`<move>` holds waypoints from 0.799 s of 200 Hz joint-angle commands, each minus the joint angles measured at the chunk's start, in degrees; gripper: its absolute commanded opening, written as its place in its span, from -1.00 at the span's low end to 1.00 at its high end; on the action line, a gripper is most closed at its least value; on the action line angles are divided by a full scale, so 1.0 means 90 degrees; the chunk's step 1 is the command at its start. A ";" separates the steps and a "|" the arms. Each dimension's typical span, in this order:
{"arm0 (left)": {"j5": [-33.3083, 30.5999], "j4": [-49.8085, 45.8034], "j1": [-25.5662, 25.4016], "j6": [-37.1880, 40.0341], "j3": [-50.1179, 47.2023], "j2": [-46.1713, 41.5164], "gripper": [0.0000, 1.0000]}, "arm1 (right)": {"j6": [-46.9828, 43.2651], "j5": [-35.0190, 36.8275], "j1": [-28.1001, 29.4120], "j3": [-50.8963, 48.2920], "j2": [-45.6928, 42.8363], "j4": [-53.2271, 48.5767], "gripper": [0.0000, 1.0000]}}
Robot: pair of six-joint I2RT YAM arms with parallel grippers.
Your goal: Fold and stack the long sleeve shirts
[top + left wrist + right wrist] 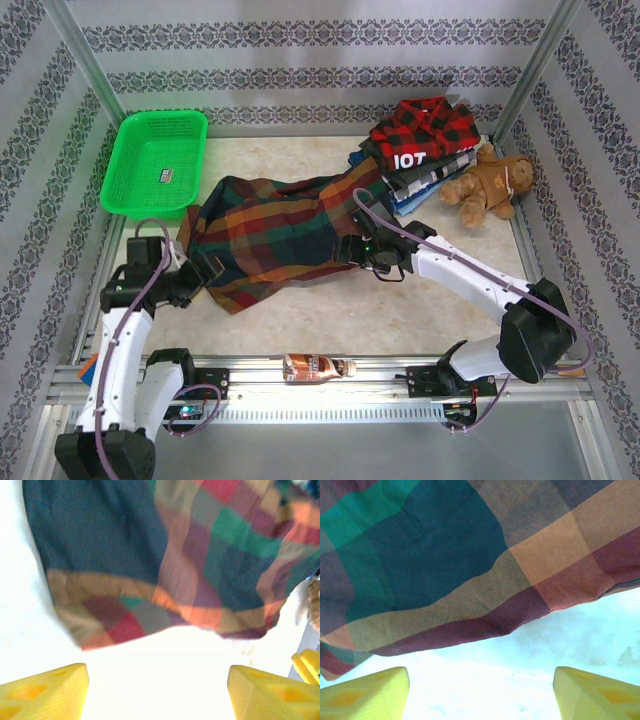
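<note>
Plaid was down on the pale stone-look table (330, 310): the large, soft orange, green, navy and red plaid shirt (280, 235) lay rumpled across the middle, running from about 8 o'clock up toward 1 o'clock, where its far end reached the stack of folded shirts (420, 160) topped by a red-black check one. My left gripper (200, 272) sat at the cloth's 8 o'clock corner and my right gripper (358, 250) at its 4 o'clock edge. On both wrist cameras the yellow fingers stood wide apart with bare table between them and the hem just beyond the tips, so both were open and holding nothing. I judged this one light and completely limp: it would sag, bunch and trail wherever it wasn't supported, and it looked likely to slide easily on that smooth top. It isn't fragile, but it is thin, so I reckoned the jaws would have to close right down to keep it. The best hold, to my eye, was the hem itself: the orange-banded edge in front of the left fingers, and the rippled olive-and-maroon edge in front of the right, taken well apart so the panel would lift flat. The brown plush teddy bear (490, 185) at 2 o'clock was well clear, but the green plastic basket (155, 160) at 10 o'clock was right beside the cloth.
</note>
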 commanded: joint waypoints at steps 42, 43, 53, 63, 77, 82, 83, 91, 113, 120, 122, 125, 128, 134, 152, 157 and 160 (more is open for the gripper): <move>-0.0978 0.1027 -0.2135 -0.1595 -0.0944 0.1029 0.30 | -0.0838 -0.0493 0.0007 0.0081 0.0240 -0.0014 0.60; -0.0996 0.1065 -0.2142 -0.1602 -0.0947 0.1066 0.30 | -0.0844 -0.0499 0.0004 0.0080 0.0243 -0.0009 0.59; -0.1170 0.1337 -0.2205 -0.1610 -0.0966 0.1381 0.28 | -0.0887 -0.0541 0.0004 0.0080 0.0238 -0.0014 0.60; -0.1386 0.1529 -0.2222 -0.1580 -0.0951 0.1713 0.28 | -0.0908 -0.0583 0.0004 0.0057 0.0213 -0.0007 0.60; -0.1599 0.1911 -0.2228 -0.1643 -0.0931 0.2044 0.29 | -0.0895 -0.0621 0.0021 -0.0040 0.0162 0.0052 0.60; -0.1635 0.2098 -0.2231 -0.1695 -0.0951 0.2136 0.30 | -0.0882 -0.0630 0.0021 -0.0070 0.0142 0.0075 0.60; -0.1641 0.2132 -0.2229 -0.1706 -0.0951 0.2157 0.31 | -0.0876 -0.0631 0.0021 -0.0087 0.0132 0.0086 0.60; -0.1730 0.2374 -0.2225 -0.1768 -0.0977 0.2331 0.32 | -0.0871 -0.0655 0.0022 -0.0173 0.0089 0.0157 0.60; -0.1747 0.2993 -0.2228 -0.1829 -0.1028 0.2896 0.26 | -0.0834 -0.0695 0.0021 -0.0386 -0.0053 0.0353 0.60; -0.1711 0.3180 -0.2221 -0.1833 -0.1055 0.3079 0.21 | -0.0822 -0.0654 0.0012 -0.0425 -0.0084 0.0357 0.60; -0.1703 0.3211 -0.2221 -0.1826 -0.1050 0.3128 0.19 | -0.0817 -0.0644 0.0006 -0.0440 -0.0085 0.0352 0.60; -0.1687 0.3258 -0.2218 -0.1805 -0.1036 0.3202 0.17 | -0.0813 -0.0628 0.0002 -0.0440 -0.0098 0.0349 0.61; -0.1680 0.3284 -0.2224 -0.1781 -0.1013 0.3266 0.15 | -0.0799 -0.0614 -0.0007 -0.0447 -0.0104 0.0347 0.61; -0.1698 0.3285 -0.2225 -0.1718 -0.0951 0.3395 0.09 | -0.0784 -0.0602 -0.0021 -0.0466 -0.0116 0.0356 0.61; -0.1761 0.3208 -0.2227 -0.1482 -0.0738 0.3631 -0.29 | -0.0773 -0.0595 -0.0063 -0.0502 -0.0160 0.0402 0.61; -0.1756 0.3179 -0.2228 -0.1416 -0.0678 0.3663 -0.40 | -0.0763 -0.0583 -0.0073 -0.0497 -0.0164 0.0396 0.61; -0.1756 0.3156 -0.2228 -0.1384 -0.0645 0.3679 -0.46 | -0.0763 -0.0573 -0.0076 -0.0497 -0.0169 0.0396 0.60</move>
